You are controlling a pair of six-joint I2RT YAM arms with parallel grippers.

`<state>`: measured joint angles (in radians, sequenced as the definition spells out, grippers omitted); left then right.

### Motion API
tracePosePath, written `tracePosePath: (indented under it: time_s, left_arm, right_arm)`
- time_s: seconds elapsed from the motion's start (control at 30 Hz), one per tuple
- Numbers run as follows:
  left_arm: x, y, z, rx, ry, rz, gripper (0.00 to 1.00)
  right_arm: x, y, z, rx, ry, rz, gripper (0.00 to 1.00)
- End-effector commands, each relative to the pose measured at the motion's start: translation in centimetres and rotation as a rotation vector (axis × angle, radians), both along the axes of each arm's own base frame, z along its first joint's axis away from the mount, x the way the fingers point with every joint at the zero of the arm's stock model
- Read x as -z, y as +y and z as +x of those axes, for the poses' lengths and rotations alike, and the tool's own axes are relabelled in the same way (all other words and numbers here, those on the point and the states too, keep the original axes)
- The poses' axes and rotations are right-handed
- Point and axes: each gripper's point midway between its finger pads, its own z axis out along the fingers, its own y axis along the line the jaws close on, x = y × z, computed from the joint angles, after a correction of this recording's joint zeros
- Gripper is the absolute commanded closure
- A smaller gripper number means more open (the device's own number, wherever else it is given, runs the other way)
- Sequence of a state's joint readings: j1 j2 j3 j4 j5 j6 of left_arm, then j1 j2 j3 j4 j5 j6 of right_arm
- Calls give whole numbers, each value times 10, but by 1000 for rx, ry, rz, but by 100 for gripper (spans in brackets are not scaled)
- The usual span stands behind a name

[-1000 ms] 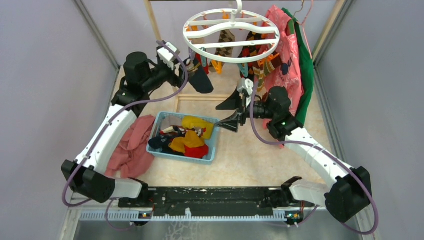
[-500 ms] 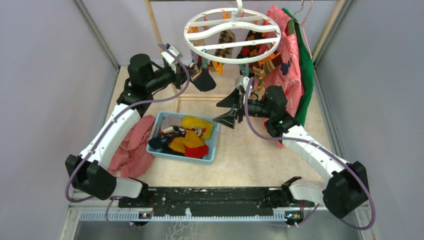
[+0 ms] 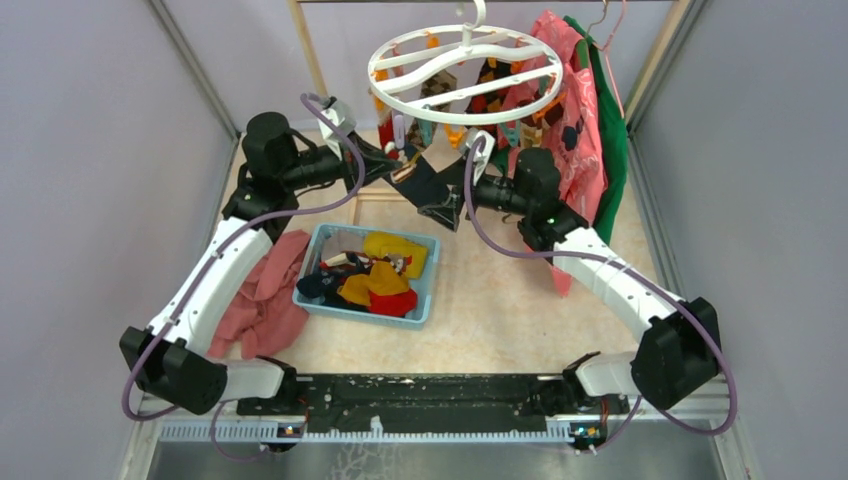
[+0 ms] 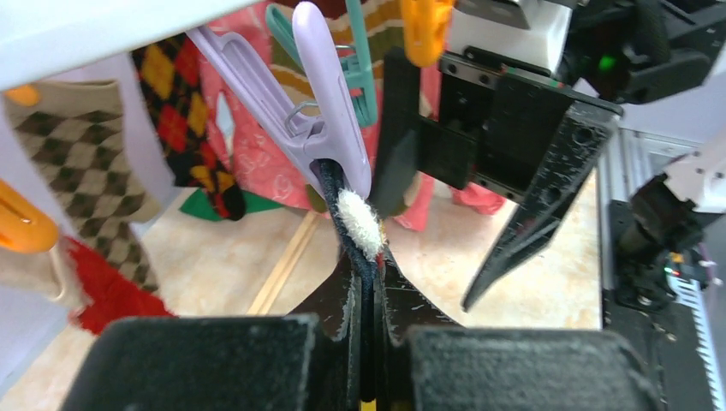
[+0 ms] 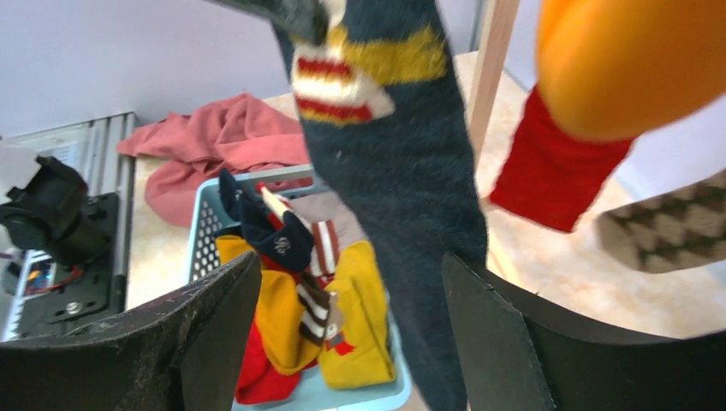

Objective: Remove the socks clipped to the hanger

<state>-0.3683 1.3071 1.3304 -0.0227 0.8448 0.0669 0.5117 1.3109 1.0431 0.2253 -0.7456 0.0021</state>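
Navy sock (image 3: 425, 180) w/ yellow, red & white stripes hangs off the near-left side of the hanger (image 3: 465, 121), its top edge nipped in a lilac clip (image 4: 330, 111). Left gripper (image 4: 368, 282) is clamped on it just under that clip: fingers pressed flat together w/ the fabric sandwiched btw them, a white fluffy bit poking out above. Rest of the sock trails down & right, toward the right gripper (image 3: 447, 205). That one sits just beside, jaws spread wide, nothing gripped. In its own wrist view the sock's lower part dangles btw the two black fingers (image 5: 214, 325). Can't tell if either finger actually touches the cloth.

Other socks (image 3: 500, 95) are clipped round the ring: a beige-brown argyle one, a black/red/yellow argyle one, a red one. Orange clips (image 4: 424, 26) & teal clips (image 4: 360, 60) dangle among them. The white ring w/ its curved inner bars hangs by its hook at the back of the cell, above both grippers.

Below, approx under the left gripper, a blue basket (image 3: 362, 306) stands on the table w/ loose socks (image 3: 385, 265) inside: yellow, red, navy, one striped. Pinkish-red cloth heap (image 3: 265, 295) lies against the basket's left side. Pink & green garments (image 3: 585, 110) hang just right of the hanger, behind the right arm
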Motion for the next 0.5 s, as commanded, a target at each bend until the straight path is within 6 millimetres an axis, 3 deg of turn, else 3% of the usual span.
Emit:
tracePosePath:
  time_s: [0.0, 0.33, 0.47]
  left_arm:
    - [0, -5, -30, 144, 57, -11, 100]
    - [-4, -8, -48, 217, 108, -39, 100]
    - [-5, -9, -49, 231, 107, -53, 100]
  right_arm:
    - [-36, -4, 15, 29, -190, -26, 22]
    - [-40, 1, 15, -29, -258, -56, 21]
    - [-38, 11, 0, -151, -241, -42, 23]
